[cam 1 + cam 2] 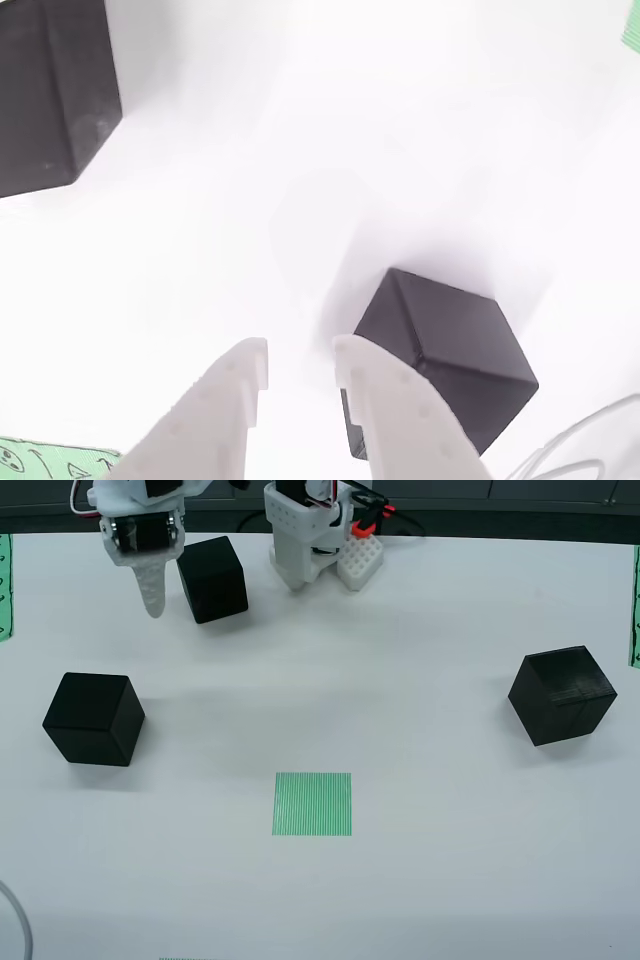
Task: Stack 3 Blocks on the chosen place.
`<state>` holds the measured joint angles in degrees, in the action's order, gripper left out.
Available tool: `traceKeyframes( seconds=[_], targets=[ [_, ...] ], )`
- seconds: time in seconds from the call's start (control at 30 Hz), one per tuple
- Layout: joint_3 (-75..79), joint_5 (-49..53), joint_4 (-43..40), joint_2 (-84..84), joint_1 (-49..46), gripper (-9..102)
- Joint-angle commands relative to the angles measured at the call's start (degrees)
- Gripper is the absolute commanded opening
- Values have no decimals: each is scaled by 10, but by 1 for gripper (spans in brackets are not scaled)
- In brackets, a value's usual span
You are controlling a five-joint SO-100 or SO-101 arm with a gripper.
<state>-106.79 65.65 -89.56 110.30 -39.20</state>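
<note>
Three black blocks lie on the white table in the view from above: one at the back left, one at the left, one at the right. The chosen place, a green-striped square, sits at front centre with nothing on it. My gripper hangs just left of the back-left block. In the view that rides on the gripper, the white fingers stand a little apart around bare table, so the gripper is open. A block lies just outside the right finger. Another block fills the top left corner.
The arm's white base with red wiring stands at the back centre. Green printed strips line the table's left edge and right edge. A white cable curls at the front left corner.
</note>
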Motion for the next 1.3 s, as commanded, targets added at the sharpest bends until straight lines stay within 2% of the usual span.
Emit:
traceKeyframes(
  seconds=[0.0, 0.2, 0.4, 0.67, 0.87, 1.27],
  targets=[
    [-40, 58, -5, 73, -23, 4],
    [-98, 139, -5, 136, -81, 5],
    [-109, 234, -5, 123, -163, 9],
    [-120, 352, -5, 108, -250, 25],
    [-145, 423, -5, 108, -288, 27],
    [-187, 436, -5, 106, -310, 27]
  ],
)
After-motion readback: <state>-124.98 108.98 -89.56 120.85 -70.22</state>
